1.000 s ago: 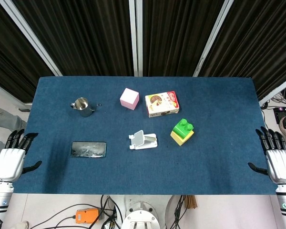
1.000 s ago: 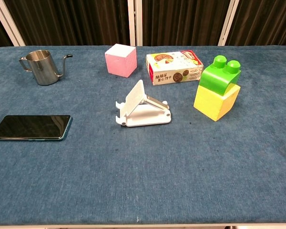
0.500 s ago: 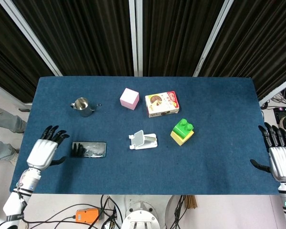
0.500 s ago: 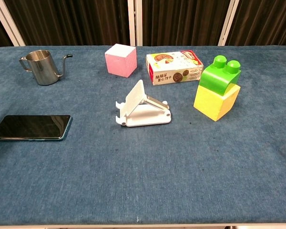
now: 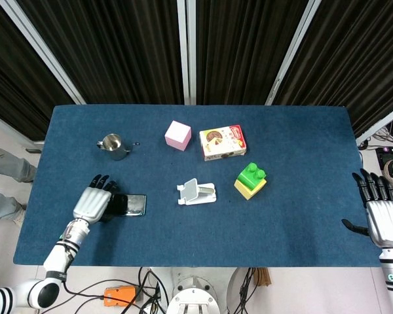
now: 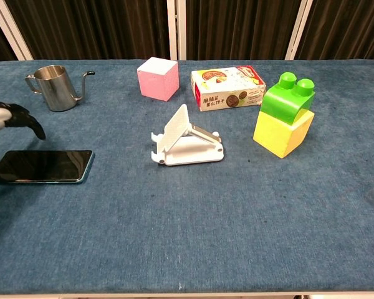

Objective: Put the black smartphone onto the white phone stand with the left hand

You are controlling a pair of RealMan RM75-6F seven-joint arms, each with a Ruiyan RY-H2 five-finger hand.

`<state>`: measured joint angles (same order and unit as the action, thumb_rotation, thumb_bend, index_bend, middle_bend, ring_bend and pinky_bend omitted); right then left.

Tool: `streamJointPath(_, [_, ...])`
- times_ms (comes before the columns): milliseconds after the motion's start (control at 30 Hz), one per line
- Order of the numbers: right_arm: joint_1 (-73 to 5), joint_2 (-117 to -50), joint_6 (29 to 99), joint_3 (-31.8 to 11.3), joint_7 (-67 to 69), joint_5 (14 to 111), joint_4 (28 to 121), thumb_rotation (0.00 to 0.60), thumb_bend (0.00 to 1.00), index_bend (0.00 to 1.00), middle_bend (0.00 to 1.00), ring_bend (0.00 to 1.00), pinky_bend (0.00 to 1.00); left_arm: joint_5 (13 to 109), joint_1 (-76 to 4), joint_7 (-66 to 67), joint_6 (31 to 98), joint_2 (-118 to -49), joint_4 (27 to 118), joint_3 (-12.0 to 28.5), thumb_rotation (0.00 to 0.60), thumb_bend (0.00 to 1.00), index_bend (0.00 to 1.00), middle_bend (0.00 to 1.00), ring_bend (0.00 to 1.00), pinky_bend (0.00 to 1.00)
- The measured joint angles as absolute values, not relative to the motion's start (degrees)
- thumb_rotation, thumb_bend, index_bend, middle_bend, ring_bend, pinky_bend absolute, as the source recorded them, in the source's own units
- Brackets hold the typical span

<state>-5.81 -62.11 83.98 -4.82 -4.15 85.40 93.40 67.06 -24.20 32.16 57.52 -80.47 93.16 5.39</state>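
Within the last second the left hand (image 5: 93, 203) has swung in from beyond the near-left edge of the blue cloth-covered bench (image 5: 301, 216) and now sits over the outer end of the flat black glass-faced smartphone (image 5: 132, 205). Half a second ago it was just short of the phone; in the head view its dark fingers (image 5: 102, 181) now overlap that end. The chest view shows only curved fingertips (image 6: 26, 119) hanging above the phone (image 6: 45, 166) with a gap beneath them, so the hand is spread and empty, poised rather than gripping. The phone itself has not shifted: it lies flat, screen up, directly under and just inboard of the left hand.

This looks like the end of the reach and the start of the grasp. The phone lies flush on cloth, so getting fingers under an edge will probably be the awkward part.

The white folding plastic phone stand (image 5: 197, 192) is further inboard of the left hand, well apart from the phone, its backrest tilted up and its cradle unoccupied. Beyond the hand stands a small steel spouted pitcher (image 5: 113, 145).

The right hand (image 5: 382, 219) stays off the far side of the bench, fingers apart, holding nothing.
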Motion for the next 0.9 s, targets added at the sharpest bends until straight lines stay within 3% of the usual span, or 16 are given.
streamJointPath(667, [-6.19, -63.05, 82.54, -4.69, -2.4, 84.24, 91.36, 0.6, 0.09, 0.0, 0.06, 0.0, 0.09, 52.96, -29.77, 39.38, 57.95, -84.65, 94.62, 4.73, 0.599, 0.14, 0.25, 0.13, 0.0, 0.0])
streamJointPath(900, [-6.02, -63.27, 82.69, -4.62, -1.91, 84.11, 90.91, 0.6, 0.09, 0.0, 0.06, 0.0, 0.09, 53.6, -30.19, 38.35, 59.37, -85.63, 93.07, 4.18, 0.6, 0.15, 0.44, 0.17, 0.0, 0.0])
